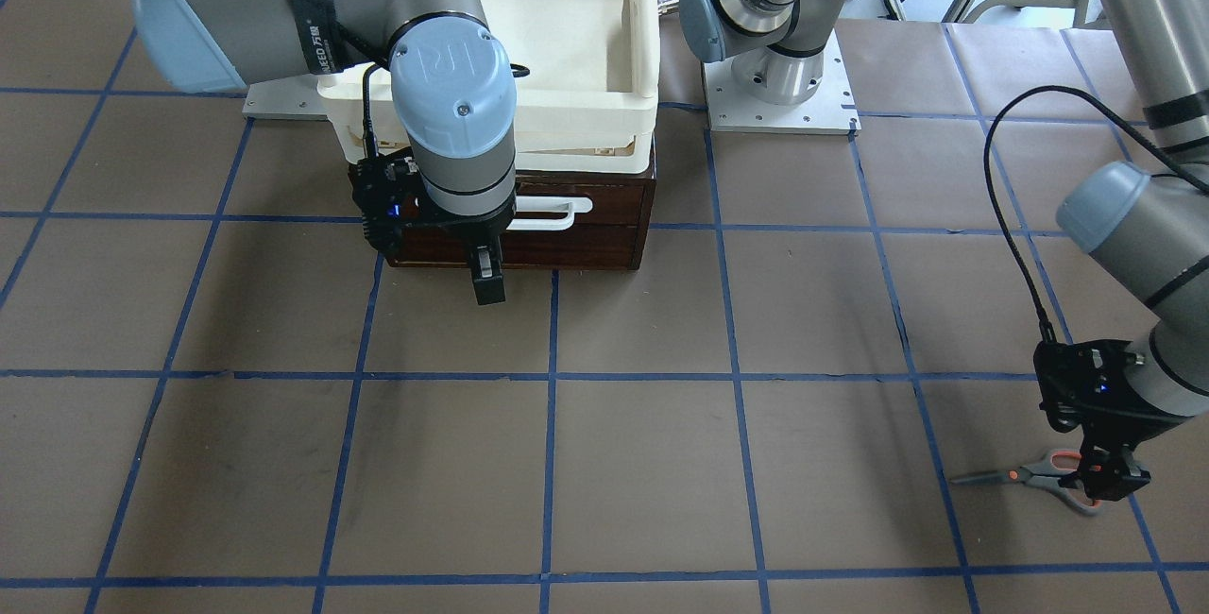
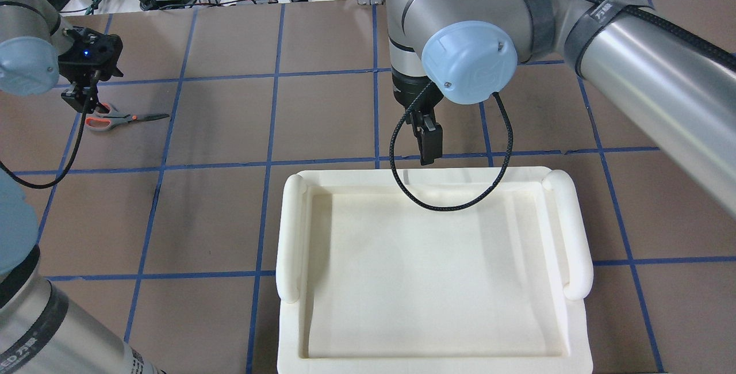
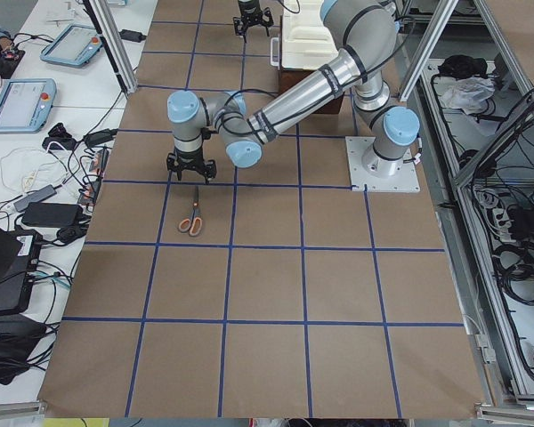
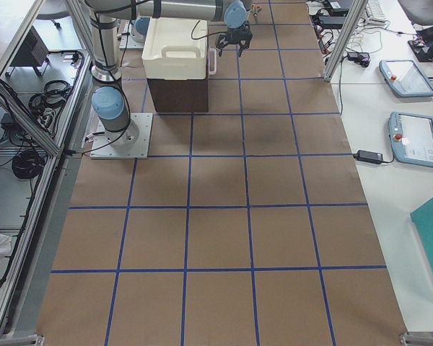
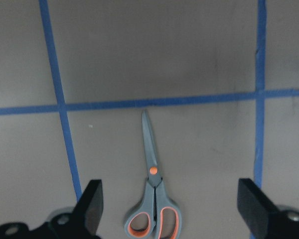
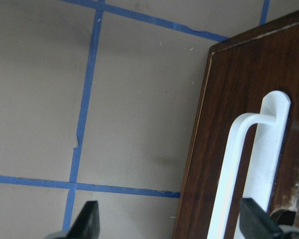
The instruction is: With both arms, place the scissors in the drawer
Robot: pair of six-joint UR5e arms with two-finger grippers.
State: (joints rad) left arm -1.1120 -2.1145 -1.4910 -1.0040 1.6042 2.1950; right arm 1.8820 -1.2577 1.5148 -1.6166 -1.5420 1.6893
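The scissors point(image 1: 1034, 475) lie flat on the brown table paper, blades closed; they also show in the overhead view point(image 2: 115, 119). My left gripper point(image 5: 172, 201) is open and hovers right over their orange-lined handles point(image 5: 152, 219), fingers point(image 5: 92, 204) wide on either side, not touching. The dark brown drawer point(image 1: 576, 241) is closed, its white bar handle point(image 1: 553, 211) facing out. My right gripper point(image 1: 486, 281) is open and empty, hanging just in front of the drawer front by the handle point(image 6: 241, 169).
A cream-white plastic tray point(image 2: 293, 230) sits on top of the drawer cabinet, and the right arm's cable hangs over its rim. Blue tape lines grid the table. The arm bases point(image 1: 779, 76) stand behind the cabinet.
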